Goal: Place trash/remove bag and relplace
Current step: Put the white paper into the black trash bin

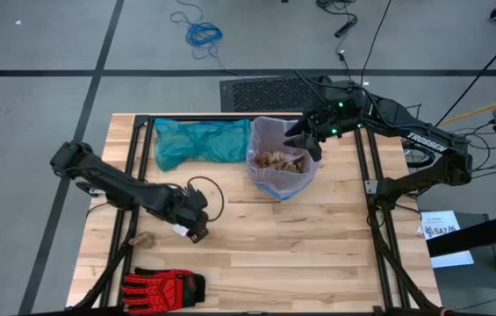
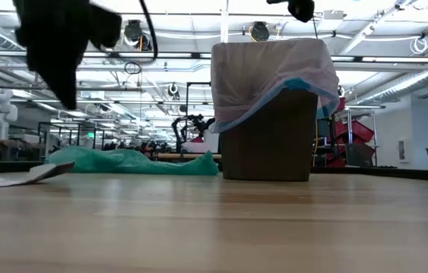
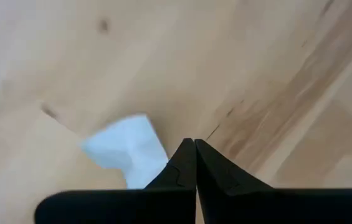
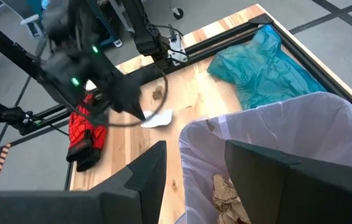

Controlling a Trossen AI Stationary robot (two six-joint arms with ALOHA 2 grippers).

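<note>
A brown bin (image 2: 267, 136) stands at the table's far middle, lined with the pale pink bag (image 1: 269, 132), whose rim is folded over the outside (image 2: 274, 72). Crumpled brown paper (image 4: 228, 193) lies inside. My right gripper (image 4: 195, 149) hangs open above the bin's far right rim, clear of it. My left gripper (image 3: 194, 144) is shut with nothing between its fingers, up off the table left of the bin. A white scrap of paper (image 3: 126, 149) lies flat on the wood just beside and below it (image 2: 24, 176).
A teal plastic bag (image 1: 202, 140) lies crumpled left of the bin at the far edge. A red and black glove (image 1: 164, 285) sits at the near left edge. A small brown scrap (image 1: 140, 239) and a dark cable loop (image 1: 205, 195) are near my left arm.
</note>
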